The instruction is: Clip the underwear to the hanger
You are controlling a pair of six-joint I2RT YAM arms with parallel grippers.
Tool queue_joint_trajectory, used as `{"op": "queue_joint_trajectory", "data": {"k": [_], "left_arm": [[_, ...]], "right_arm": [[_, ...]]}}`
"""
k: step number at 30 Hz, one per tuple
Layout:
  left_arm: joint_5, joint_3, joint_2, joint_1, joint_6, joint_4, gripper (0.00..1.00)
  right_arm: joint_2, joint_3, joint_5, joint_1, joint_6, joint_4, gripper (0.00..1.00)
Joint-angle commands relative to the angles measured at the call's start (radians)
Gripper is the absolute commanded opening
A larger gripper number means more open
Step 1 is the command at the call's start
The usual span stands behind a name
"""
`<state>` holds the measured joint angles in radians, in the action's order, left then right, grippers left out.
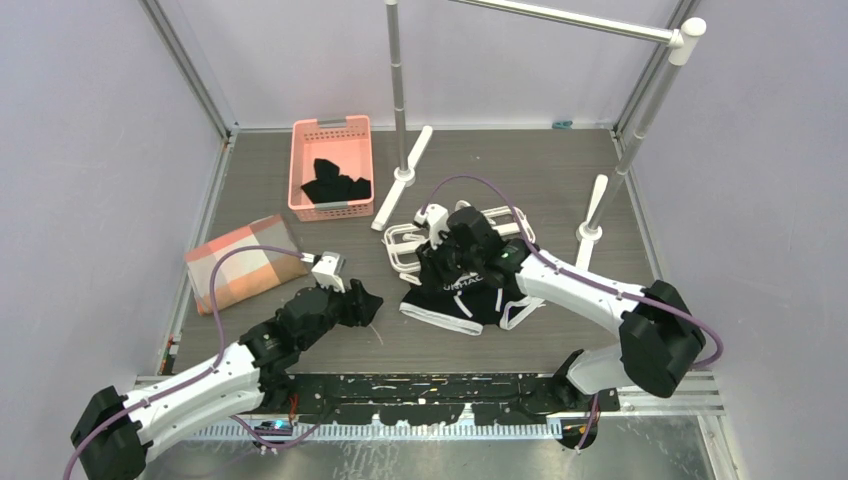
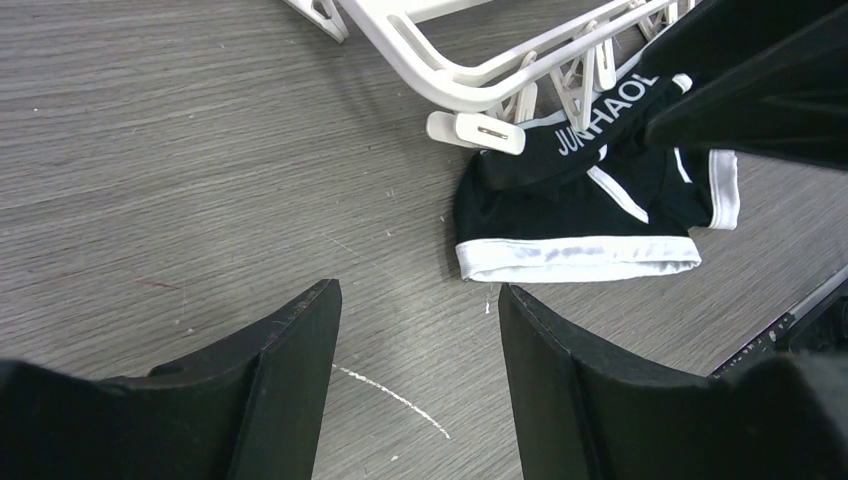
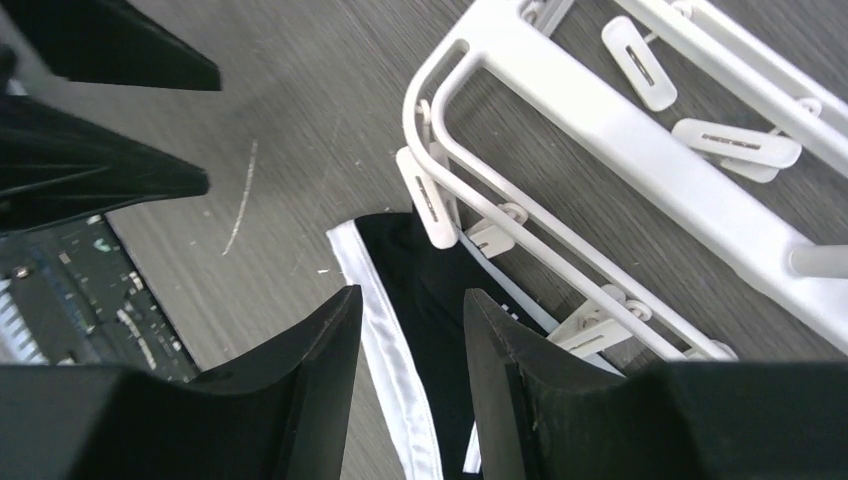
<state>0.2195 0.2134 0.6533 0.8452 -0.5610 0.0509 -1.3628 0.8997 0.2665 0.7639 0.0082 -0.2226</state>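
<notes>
underwear (image 1: 450,300): soft black fabric, glossy white hems, rumpled
hanger (image 3: 600,110): rigid white plastic, rounded frame, flat clips
left gripper (image 2: 418,370): wedge fingers spread, empty
right gripper (image 3: 412,390): fingers parted over underwear

Pink basket (image 1: 331,125) holding black garments (image 1: 337,185), checked cloth (image 1: 243,262), metal rail stand (image 1: 397,90)

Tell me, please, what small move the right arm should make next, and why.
Probably lower the right pincer and close on the white hem of the briefs: it hangs open just above it, holding nothing, and the hanger clips lie right beside.
</notes>
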Motion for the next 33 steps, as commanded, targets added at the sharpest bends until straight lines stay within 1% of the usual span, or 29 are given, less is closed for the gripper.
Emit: {"op": "queue_joint_trajectory", "data": {"k": [1,6,12,15,22,28,30,33], "left_arm": [[0.038,0.048,-0.035,-0.005,-0.007,0.015,0.61],[0.043,0.036,-0.063,-0.005,-0.005,-0.014,0.62],[0.049,0.018,-0.092,-0.006,-0.010,-0.014,0.70],[0.046,0.021,-0.079,-0.006,-0.020,0.001,0.72],[0.038,0.018,-0.036,-0.025,-0.109,0.064,0.75],[-0.002,0.002,0.020,-0.059,-0.194,0.172,0.72],[-0.017,-0.003,0.062,-0.062,-0.220,0.238,0.72],[-0.039,-0.003,0.132,-0.068,-0.242,0.333,0.70]], "right_arm": [[-0.037,0.062,-0.203,0.085,0.074,0.089,0.49],[-0.099,0.073,-0.291,0.137,0.108,0.117,0.51],[-0.162,0.092,-0.387,0.173,0.128,0.135,0.51],[-0.179,0.088,-0.410,0.184,0.124,0.144,0.51],[-0.198,0.069,-0.382,0.184,0.108,0.174,0.52],[-0.114,0.003,-0.361,0.184,0.080,0.192,0.51],[-0.073,-0.024,-0.341,0.184,0.046,0.191,0.51],[-0.029,-0.039,-0.312,0.179,-0.055,0.150,0.51]]}}
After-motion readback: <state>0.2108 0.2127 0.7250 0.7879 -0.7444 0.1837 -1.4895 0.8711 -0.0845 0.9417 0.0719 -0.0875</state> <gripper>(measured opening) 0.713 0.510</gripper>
